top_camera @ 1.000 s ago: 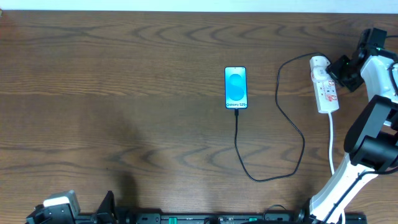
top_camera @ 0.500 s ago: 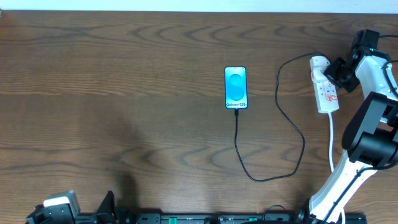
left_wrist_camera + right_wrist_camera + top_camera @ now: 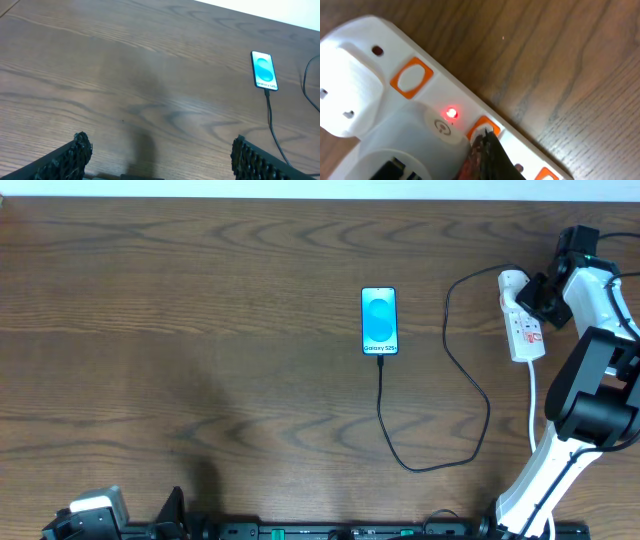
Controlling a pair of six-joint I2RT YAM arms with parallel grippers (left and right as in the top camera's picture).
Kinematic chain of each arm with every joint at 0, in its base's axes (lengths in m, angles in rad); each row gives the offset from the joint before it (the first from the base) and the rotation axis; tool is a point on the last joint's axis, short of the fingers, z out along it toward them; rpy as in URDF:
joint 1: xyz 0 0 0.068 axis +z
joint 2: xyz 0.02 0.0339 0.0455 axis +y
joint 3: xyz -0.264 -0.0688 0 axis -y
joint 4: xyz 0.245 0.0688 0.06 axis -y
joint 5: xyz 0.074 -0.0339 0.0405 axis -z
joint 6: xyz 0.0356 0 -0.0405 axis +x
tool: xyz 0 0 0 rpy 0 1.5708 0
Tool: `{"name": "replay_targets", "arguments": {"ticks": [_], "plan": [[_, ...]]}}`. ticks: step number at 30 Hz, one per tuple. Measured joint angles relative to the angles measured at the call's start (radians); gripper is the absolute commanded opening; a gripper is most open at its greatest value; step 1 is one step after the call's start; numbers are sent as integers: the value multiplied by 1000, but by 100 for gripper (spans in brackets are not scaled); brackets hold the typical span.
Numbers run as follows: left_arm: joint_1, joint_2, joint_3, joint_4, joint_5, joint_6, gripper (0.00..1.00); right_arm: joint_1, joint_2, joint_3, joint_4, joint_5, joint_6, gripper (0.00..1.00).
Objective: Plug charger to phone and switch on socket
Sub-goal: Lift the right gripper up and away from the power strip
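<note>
The phone [image 3: 379,320] lies flat mid-table with its blue screen lit; it also shows in the left wrist view [image 3: 263,71]. The thin black charger cable [image 3: 470,380] runs from the phone's near end in a loop to the socket [image 3: 524,325], a white power strip at the right. My right gripper [image 3: 545,292] is shut and its fingertips [image 3: 487,137] press on an orange switch of the socket [image 3: 410,75]. A red light [image 3: 451,113] glows beside it. My left gripper [image 3: 160,160] is open and empty, high over bare wood at the near left.
The socket's thick white cord [image 3: 533,405] runs toward the near edge beside the right arm's base. A white plug [image 3: 347,107] sits in the strip's second outlet from the far end. The wooden table [image 3: 180,350] stretches wide to the left of the phone.
My right gripper has shifted slightly down at the far end of the socket. The phone, the cable and the left arm have not moved.
</note>
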Motion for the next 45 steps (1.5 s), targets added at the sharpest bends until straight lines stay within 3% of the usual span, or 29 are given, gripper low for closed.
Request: {"name": "replay_targets", "arguments": {"ticks": [9,13,15,19,24,29,35,39,45], "plan": [[0,0,0,0,0,0,91,0,-5,0,-21,-5,-11,1],[0,0,0,0,0,0,91,42,-77,-20,-90,-115,-12,1],[0,0,0,0,0,0,91,54,-180,-27,-78,-144,-21,1],[0,-1,0,1,0,0,91,50,-655,-2,14,-166,-26,1],[0,-1,0,1,0,0,91,50,-944,8,46,-180,-26,1],[0,-76,0,2,5,0,91,50,-1028,8,63,-231,-26,1],[-2,-330,4,-11,5,0,91,50,-1022,4,69,-347,-26,1],[-45,-341,9,-13,8,0,91,53,-1028,2,86,-467,-26,1],[-141,-341,9,-13,11,0,91,114,-1093,2,92,-500,-26,1]]}}
